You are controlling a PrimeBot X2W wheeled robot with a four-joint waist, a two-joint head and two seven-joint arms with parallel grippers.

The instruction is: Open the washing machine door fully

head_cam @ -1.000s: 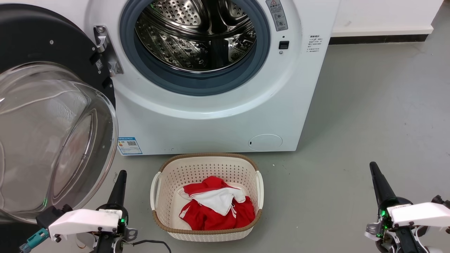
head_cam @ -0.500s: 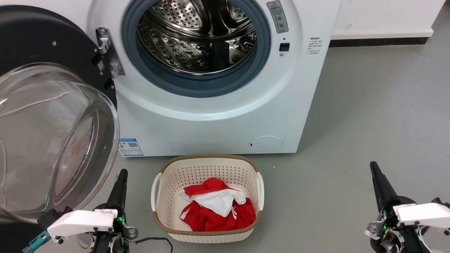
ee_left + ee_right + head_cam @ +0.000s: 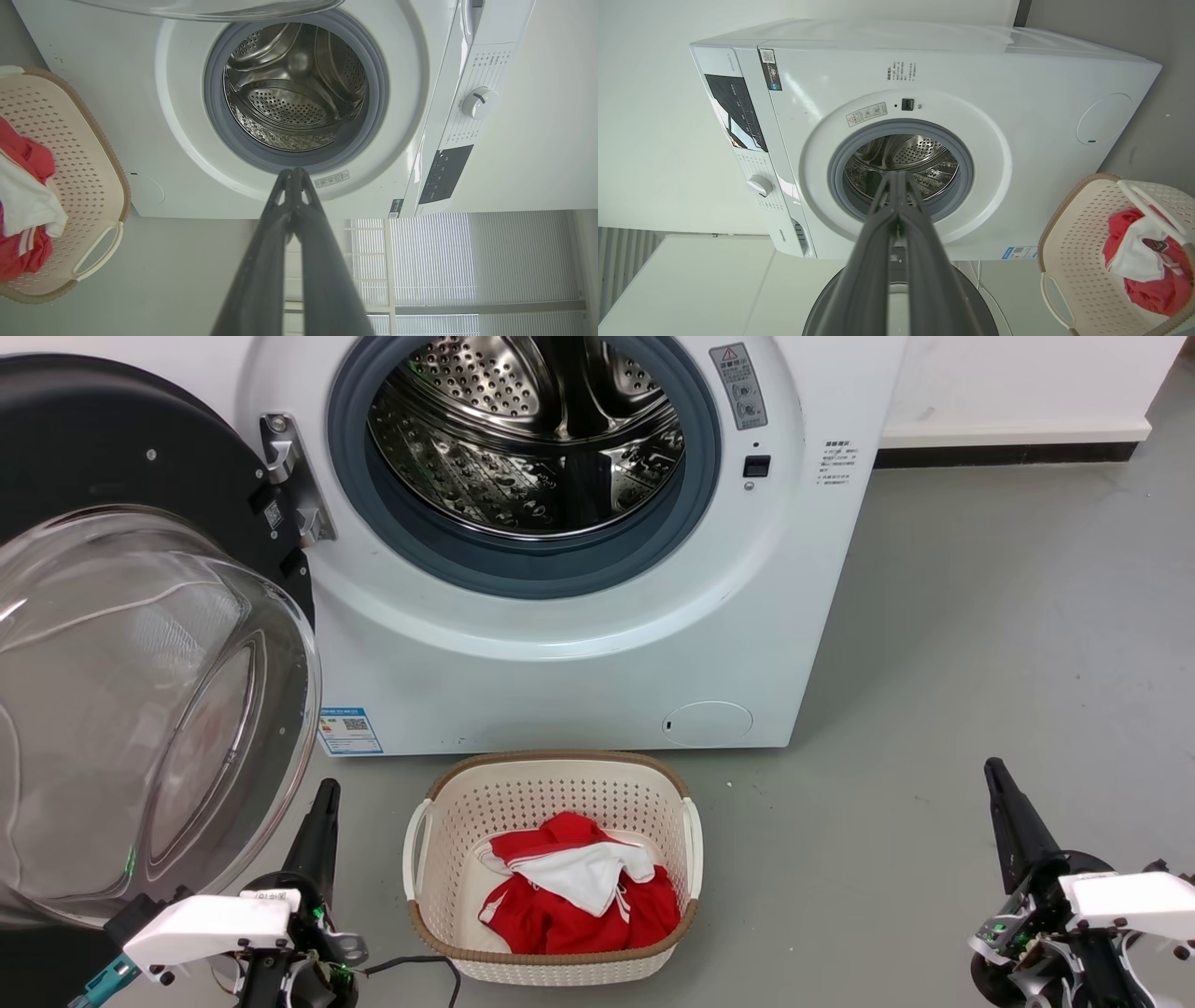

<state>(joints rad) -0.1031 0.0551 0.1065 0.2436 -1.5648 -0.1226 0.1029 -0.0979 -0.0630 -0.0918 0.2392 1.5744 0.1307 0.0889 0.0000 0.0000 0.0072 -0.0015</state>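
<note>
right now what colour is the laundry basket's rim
Brown; the laundry basket shows best in head view.

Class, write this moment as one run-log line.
door wide open | left gripper jaws shut, empty | right gripper jaws shut, empty | basket holds clothes

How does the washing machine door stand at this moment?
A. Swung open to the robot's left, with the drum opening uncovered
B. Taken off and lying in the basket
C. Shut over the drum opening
A: in the head view the washing machine door hangs swung out on its hinge at the left of the washing machine, and the steel drum is in plain sight.
</note>
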